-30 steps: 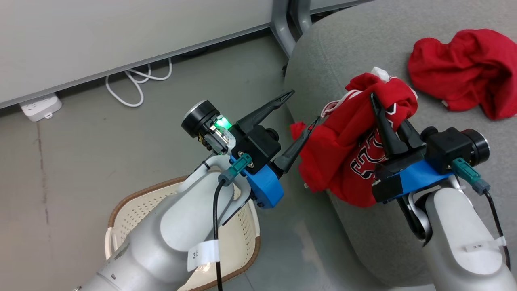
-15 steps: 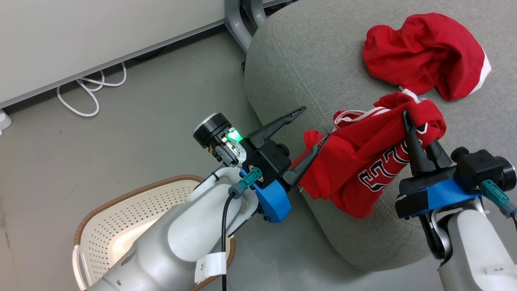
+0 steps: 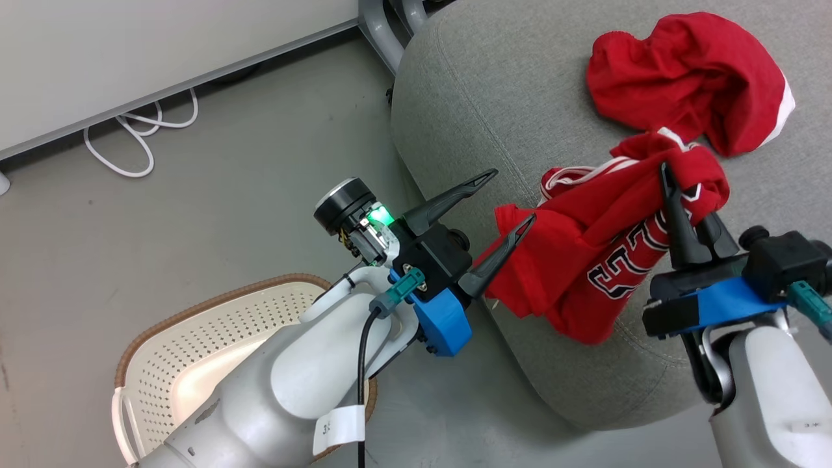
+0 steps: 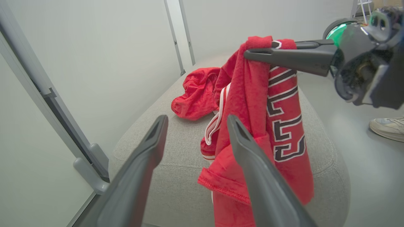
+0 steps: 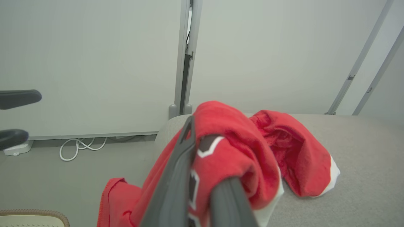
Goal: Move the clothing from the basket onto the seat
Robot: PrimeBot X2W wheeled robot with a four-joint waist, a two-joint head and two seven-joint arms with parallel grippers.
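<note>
I see right gripper pinched shut on the jersey, cloth draping below its tips over the seat edge; left gripper spread wide, empty, just beside the hem; plainer garment lies just beyond the right fingertips.

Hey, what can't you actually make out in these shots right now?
- Basket floor, head view: the left forearm covers much of it, so leftovers cannot be told.
- Jersey lettering, head and left wrist views: folds hide most letters.
- Shoe, left wrist view: its wearer is cut off by the right edge.
</note>
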